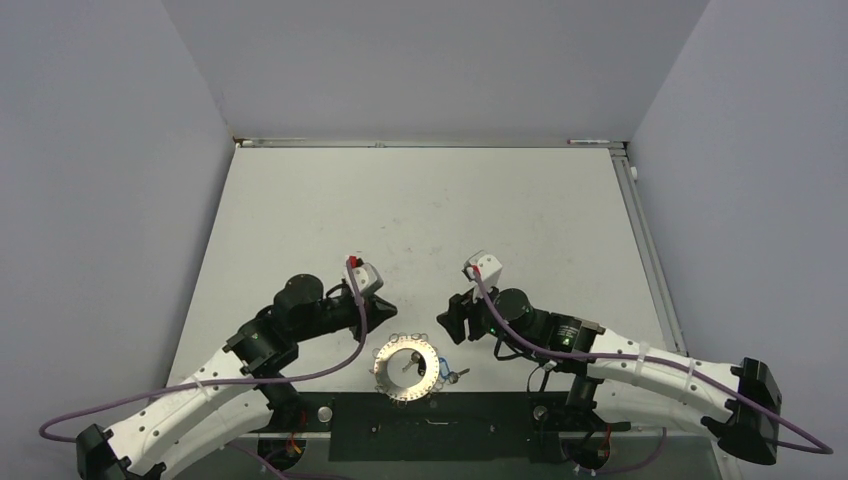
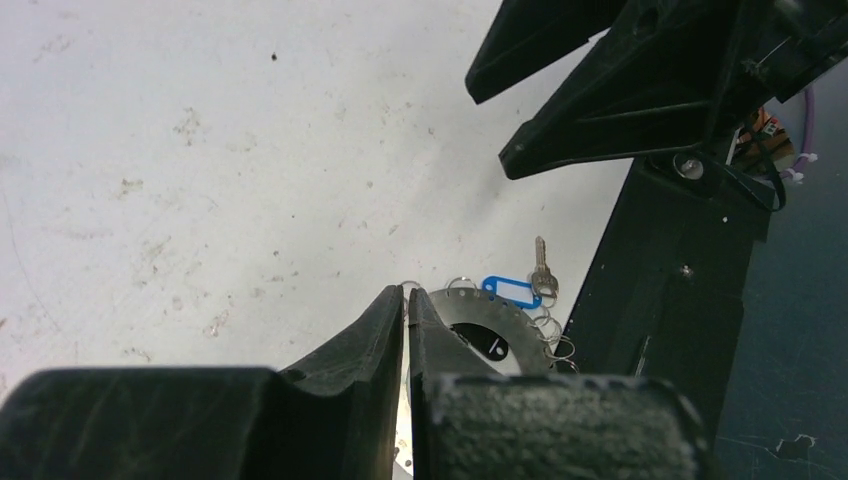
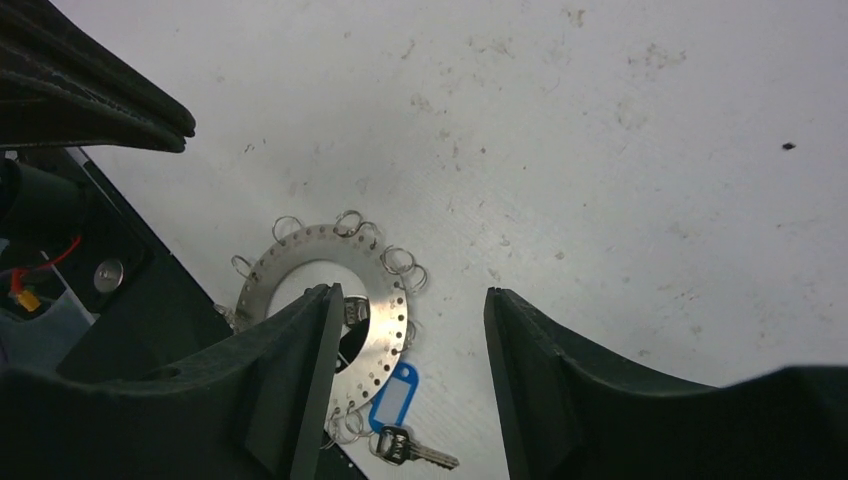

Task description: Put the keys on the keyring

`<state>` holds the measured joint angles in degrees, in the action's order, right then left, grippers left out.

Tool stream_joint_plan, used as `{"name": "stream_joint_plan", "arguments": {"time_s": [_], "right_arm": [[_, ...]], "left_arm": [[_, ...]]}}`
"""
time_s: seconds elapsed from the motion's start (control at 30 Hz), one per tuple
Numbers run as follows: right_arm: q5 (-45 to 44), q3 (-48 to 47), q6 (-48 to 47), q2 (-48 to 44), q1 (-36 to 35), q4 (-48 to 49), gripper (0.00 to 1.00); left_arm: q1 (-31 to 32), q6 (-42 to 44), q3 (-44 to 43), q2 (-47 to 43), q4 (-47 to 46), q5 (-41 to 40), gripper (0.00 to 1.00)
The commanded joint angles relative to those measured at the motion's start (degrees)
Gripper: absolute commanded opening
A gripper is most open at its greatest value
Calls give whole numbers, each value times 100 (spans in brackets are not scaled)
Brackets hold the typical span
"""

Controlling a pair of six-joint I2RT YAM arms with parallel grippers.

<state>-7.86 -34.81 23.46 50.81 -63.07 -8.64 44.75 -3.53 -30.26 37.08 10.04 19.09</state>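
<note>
The keyring (image 1: 392,380) lies flat near the table's front edge, a grey ring (image 3: 300,250) with wire loops round its rim. A silver key (image 3: 415,452) with a blue tag (image 3: 393,398) lies against its outer loops (image 2: 545,325); I cannot tell whether it is linked. A black-headed key (image 2: 490,345) lies inside the ring's hole. My left gripper (image 2: 407,295) is shut, its tips high above the table. My right gripper (image 3: 412,296) is open in the air, behind the ring and to its right.
A black mounting plate (image 1: 470,425) runs along the near table edge just in front of the ring. The white tabletop (image 1: 430,210) stretches back to grey walls. The right gripper's fingers (image 2: 600,90) hang close over the left wrist view.
</note>
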Motion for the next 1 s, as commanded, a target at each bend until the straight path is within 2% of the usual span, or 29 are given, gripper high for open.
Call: {"name": "stream_joint_plan", "arguments": {"time_s": [0.0, 0.13, 0.27, 0.4, 0.47, 0.7, 0.97], "right_arm": [[331, 187, 660, 119, -85, -195, 54], [226, 217, 697, 602, -648, -452, 52], [-1017, 159, 554, 1153, -1832, -514, 49], [-1640, 25, 175, 1816, -2659, -420, 42], [-1548, -128, 42, 2194, -2753, -412, 33], [-1521, -561, 4, 3097, -2791, -570, 27], [-1740, -648, 131, 3130, -2720, -713, 19]], "left_arm": [[193, -45, -307, 187, 448, -737, 5], [202, 228, -437, 270, 703, -1184, 6], [163, 307, -441, 66, 769, -1569, 6], [126, 320, -366, -241, 778, -1814, 6], [109, 326, -337, -355, 780, -1864, 6], [86, 325, -331, -473, 832, -1859, 6], [86, 326, -314, -543, 824, -1821, 6]]}}
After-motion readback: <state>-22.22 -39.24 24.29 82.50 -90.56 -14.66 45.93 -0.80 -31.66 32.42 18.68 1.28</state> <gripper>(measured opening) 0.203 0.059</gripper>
